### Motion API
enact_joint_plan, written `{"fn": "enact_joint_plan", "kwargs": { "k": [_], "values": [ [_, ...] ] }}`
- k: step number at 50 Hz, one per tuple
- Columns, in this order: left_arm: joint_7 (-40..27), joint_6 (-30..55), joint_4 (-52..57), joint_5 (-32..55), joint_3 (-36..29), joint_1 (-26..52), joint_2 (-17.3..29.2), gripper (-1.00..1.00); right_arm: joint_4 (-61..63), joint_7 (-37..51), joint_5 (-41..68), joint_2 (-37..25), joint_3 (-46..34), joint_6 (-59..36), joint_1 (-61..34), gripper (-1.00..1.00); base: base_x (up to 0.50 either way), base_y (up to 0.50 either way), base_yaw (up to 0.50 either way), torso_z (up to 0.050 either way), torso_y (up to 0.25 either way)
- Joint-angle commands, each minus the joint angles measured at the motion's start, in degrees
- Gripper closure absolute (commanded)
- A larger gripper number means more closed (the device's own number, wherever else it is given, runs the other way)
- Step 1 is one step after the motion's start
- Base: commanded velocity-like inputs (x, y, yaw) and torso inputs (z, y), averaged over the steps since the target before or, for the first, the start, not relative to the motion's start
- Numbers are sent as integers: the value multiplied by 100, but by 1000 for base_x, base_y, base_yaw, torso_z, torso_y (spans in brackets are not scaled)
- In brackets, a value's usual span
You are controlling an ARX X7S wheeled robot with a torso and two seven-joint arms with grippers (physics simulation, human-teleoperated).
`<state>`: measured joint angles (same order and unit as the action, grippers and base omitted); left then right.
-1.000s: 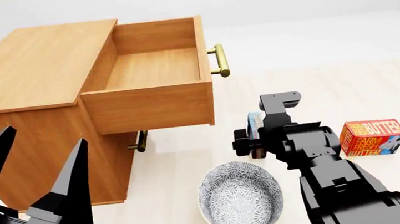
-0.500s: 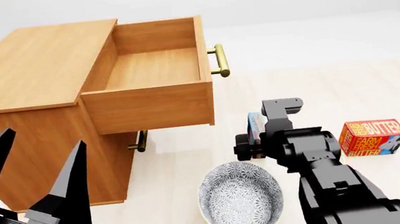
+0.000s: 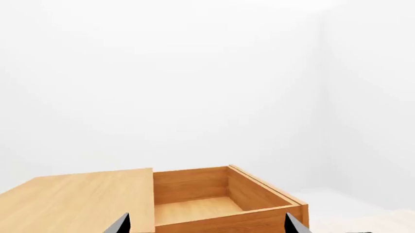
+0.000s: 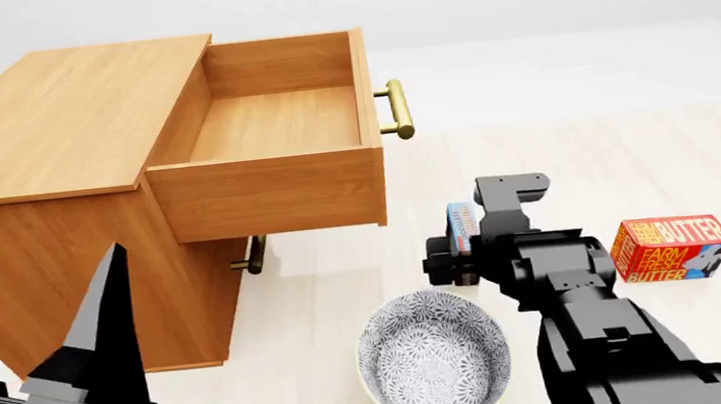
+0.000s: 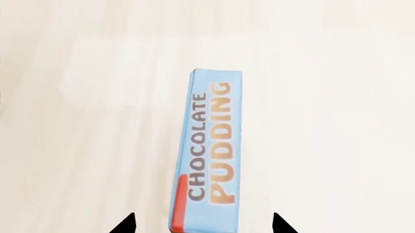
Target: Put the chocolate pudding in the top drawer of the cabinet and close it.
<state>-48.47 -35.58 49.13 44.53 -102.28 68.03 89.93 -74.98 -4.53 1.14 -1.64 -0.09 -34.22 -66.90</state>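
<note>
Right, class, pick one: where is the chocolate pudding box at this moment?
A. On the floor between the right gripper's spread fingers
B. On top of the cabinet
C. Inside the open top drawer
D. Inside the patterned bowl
A: the right wrist view shows the pudding standing on its edge on the pale floor, with the right gripper open on either side of it; the top drawer is pulled out and holds nothing.

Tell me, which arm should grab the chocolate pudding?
Probably the right. Its open tool hangs directly over the chocolate pudding, one tip on each side. The left tool is far off, beside the cabinet.
</note>
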Motion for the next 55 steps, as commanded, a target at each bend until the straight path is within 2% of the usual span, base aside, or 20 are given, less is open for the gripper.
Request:
{"fn": "enact_joint_plan", "kwargs": {
  "k": [1, 15, 22, 26, 30, 50, 55],
  "values": [
    [-487, -39, 100, -432, -33, -55, 5, -100, 2, 78, -54, 20, 34, 234, -68, -100, 0, 0, 0, 0, 0],
    [-27, -399, -112, 4, -133, -182, -104, -100, 0, 233, -26, 51, 109, 165, -140, -100, 0, 0, 0, 0, 0],
    [-407, -375, -136, -460, -87, -161, -115, -100, 0, 271, -47, 40, 172, 133, -117, -100, 0, 0, 0, 0, 0],
    [-1205, -365, -272, -780, -16, -123, -166, -100, 0, 260, -63, 45, 161, 139, -130, -100, 0, 0, 0, 0, 0],
    [-1113, -250, -282, -457, -74, -177, -208, -100, 0, 260, -89, 62, 113, 164, -145, -100, 0, 0, 0, 0, 0],
    [-1277, -461, -328, -1479, -165, -360, -310, -100, 0, 294, -59, 84, -32, 355, -135, -100, 0, 0, 0, 0, 0],
    [-1223, -414, -449, -1465, -131, -331, -390, -100, 0, 288, -55, 89, -57, 346, -128, -100, 0, 0, 0, 0, -224]
  ]
}}
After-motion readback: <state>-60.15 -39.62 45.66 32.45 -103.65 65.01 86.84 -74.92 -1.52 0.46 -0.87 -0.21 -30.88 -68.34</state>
